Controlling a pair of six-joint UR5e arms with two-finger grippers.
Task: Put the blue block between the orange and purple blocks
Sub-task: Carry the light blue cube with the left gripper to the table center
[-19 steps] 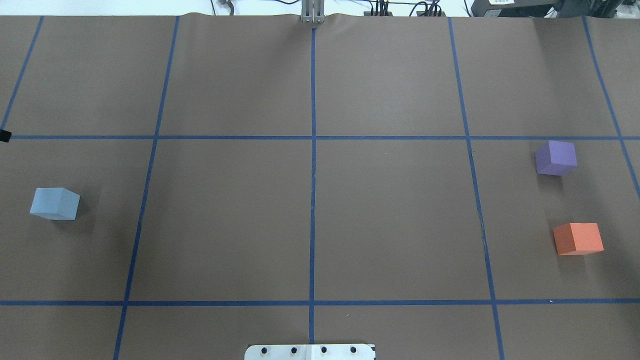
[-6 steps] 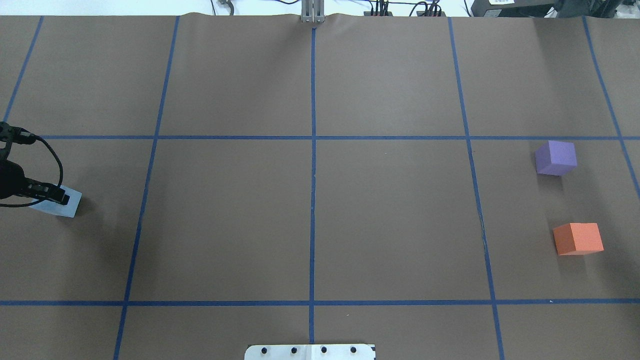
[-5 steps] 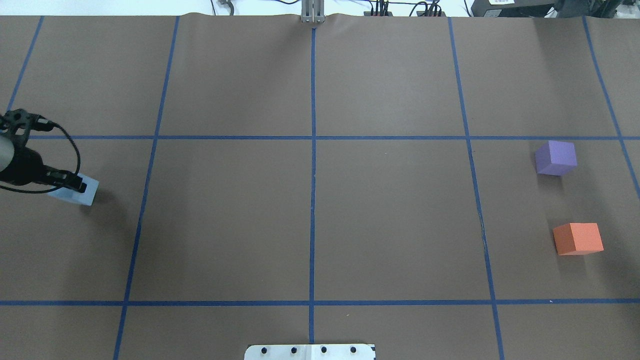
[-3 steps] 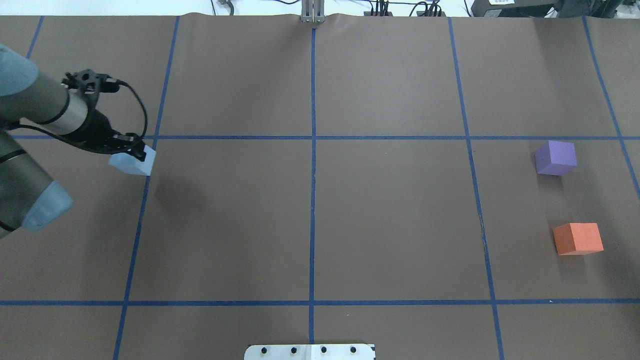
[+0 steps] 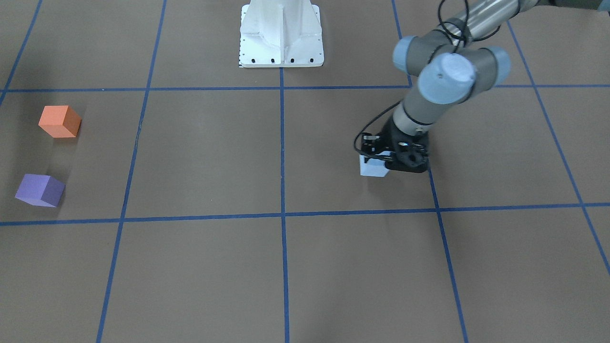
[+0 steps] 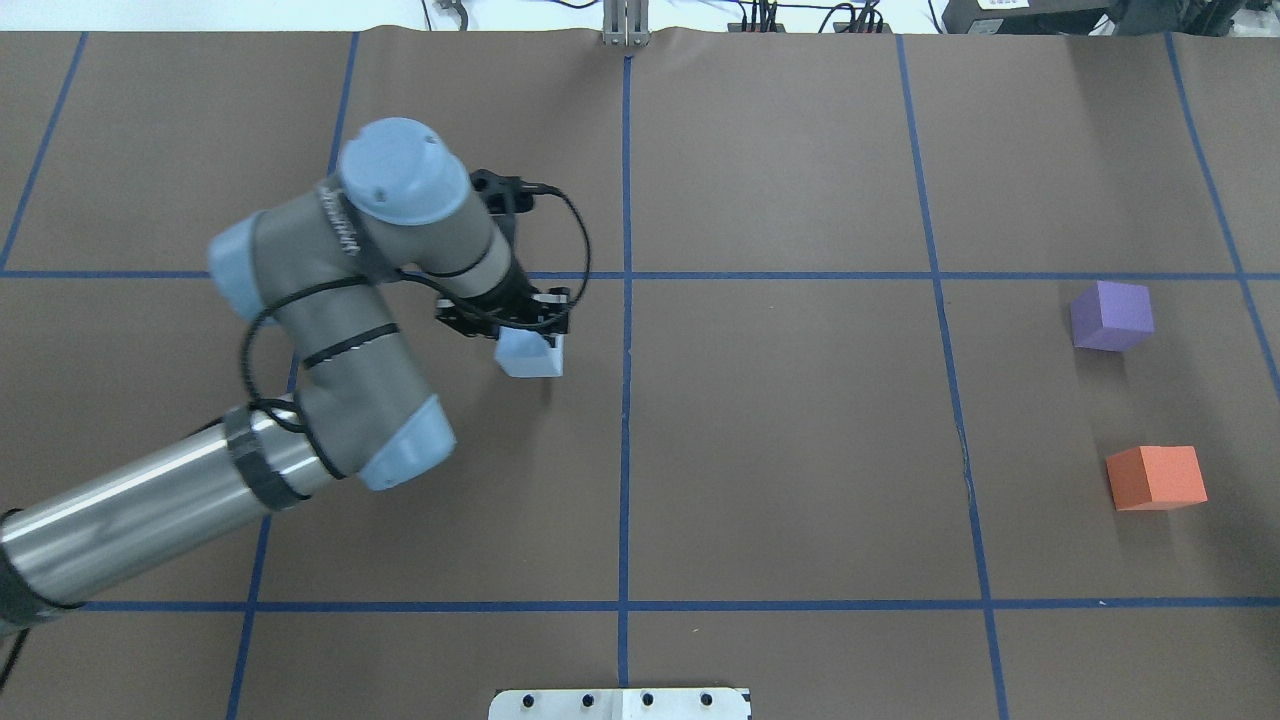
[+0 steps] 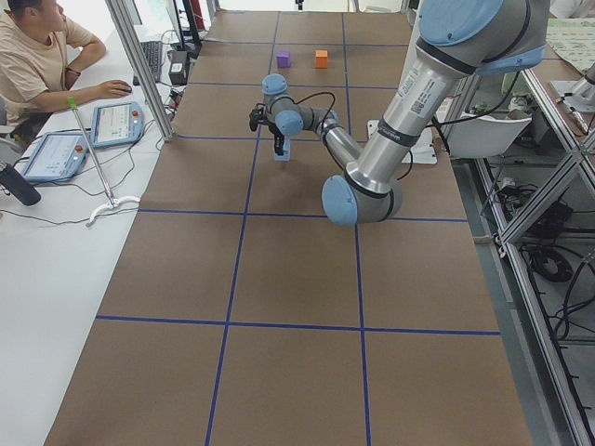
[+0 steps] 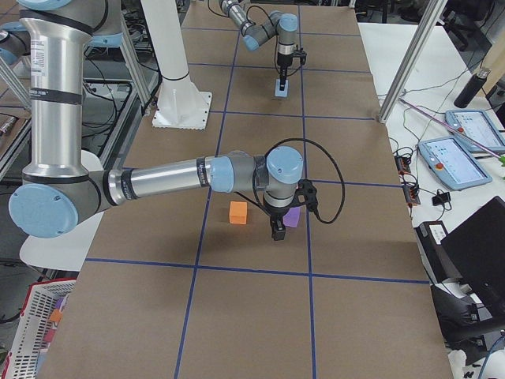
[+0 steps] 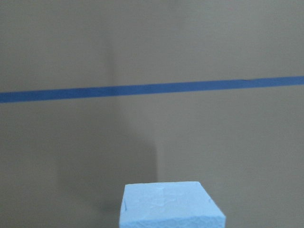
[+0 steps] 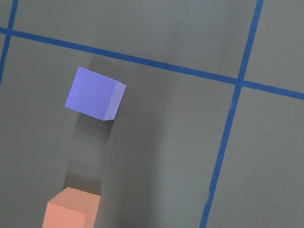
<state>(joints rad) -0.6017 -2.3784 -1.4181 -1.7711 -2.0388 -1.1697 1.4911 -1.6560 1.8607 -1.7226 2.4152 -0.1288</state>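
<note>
My left gripper [image 6: 528,338] is shut on the light blue block [image 6: 530,357] and holds it a little above the brown paper, just left of the centre line. The block also shows in the front view [image 5: 373,168] and the left wrist view [image 9: 171,205]. The purple block [image 6: 1110,315] and the orange block [image 6: 1157,477] sit apart at the far right, purple farther from me. The right wrist view looks down on the purple block [image 10: 94,93] and the orange block [image 10: 71,209]. My right gripper [image 8: 278,231] shows only in the exterior right view; I cannot tell whether it is open or shut.
Blue tape lines [image 6: 626,400] divide the brown paper into squares. The white robot base [image 5: 281,33] stands at my edge of the table. An operator [image 7: 37,56] sits beside the table with tablets [image 7: 113,123] near him.
My left arm came in from the left, shut on the blue block at the far left, lifted it and carried it right, nearly to the centre line. The purple and orange blocks have not moved.
</note>
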